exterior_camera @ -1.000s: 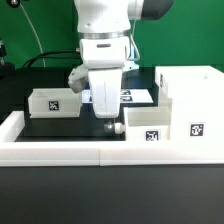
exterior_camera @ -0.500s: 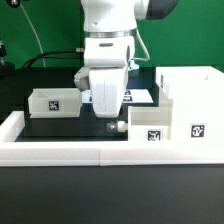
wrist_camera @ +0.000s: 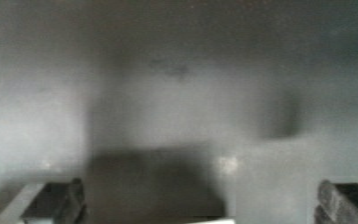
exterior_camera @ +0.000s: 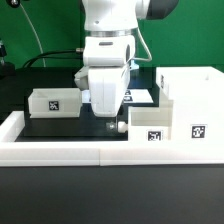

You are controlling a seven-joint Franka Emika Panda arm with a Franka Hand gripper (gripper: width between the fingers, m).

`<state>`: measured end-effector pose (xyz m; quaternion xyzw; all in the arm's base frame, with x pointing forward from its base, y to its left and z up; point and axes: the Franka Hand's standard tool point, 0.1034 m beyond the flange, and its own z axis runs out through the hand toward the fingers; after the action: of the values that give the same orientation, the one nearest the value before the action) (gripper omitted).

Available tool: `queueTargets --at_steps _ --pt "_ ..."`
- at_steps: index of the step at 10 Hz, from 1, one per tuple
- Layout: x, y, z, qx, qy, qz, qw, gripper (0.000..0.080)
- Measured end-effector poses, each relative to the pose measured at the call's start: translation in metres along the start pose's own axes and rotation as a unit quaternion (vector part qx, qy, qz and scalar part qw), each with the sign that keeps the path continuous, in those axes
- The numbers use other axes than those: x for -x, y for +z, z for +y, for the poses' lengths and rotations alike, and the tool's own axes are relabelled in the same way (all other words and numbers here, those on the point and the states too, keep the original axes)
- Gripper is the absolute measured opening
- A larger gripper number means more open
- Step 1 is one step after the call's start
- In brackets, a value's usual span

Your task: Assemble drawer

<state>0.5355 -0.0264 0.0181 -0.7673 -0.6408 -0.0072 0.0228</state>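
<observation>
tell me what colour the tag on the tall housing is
The tag on the housing is black and white; the exterior view shows it best.

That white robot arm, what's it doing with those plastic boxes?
The arm's gripper is down at the black mat, right beside a small white box that sits next to the tall housing. Its fingers look spread and hold nothing. A second small box sits apart at the exterior view's left.
</observation>
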Motion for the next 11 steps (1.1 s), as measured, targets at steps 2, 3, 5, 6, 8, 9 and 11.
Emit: queueTargets --at_steps 2,3,5,6,8,9,11 --pt "0.0052 0.0056 -0.0017 -0.008 -0.035 0.000 0.999 0.0649" --pt "0.0023 0.0087 -0.0010 -0.010 -0.054 -0.001 0.999 0.0649" --pt "0.0040 0.0100 -0.0002 -0.010 -0.066 -0.010 0.998 0.0649" --pt "0.0047 0.0100 -0.0002 -0.010 -0.065 -0.010 0.998 0.0649" --pt "0.0049 0.0101 -0.0002 -0.010 -0.065 -0.010 0.998 0.0649" --pt "0.0035 0.0102 -0.0004 -0.010 -0.067 -0.010 0.998 0.0649" --pt "0.0020 0.0099 0.0002 -0.009 -0.060 -0.014 0.998 0.0649"
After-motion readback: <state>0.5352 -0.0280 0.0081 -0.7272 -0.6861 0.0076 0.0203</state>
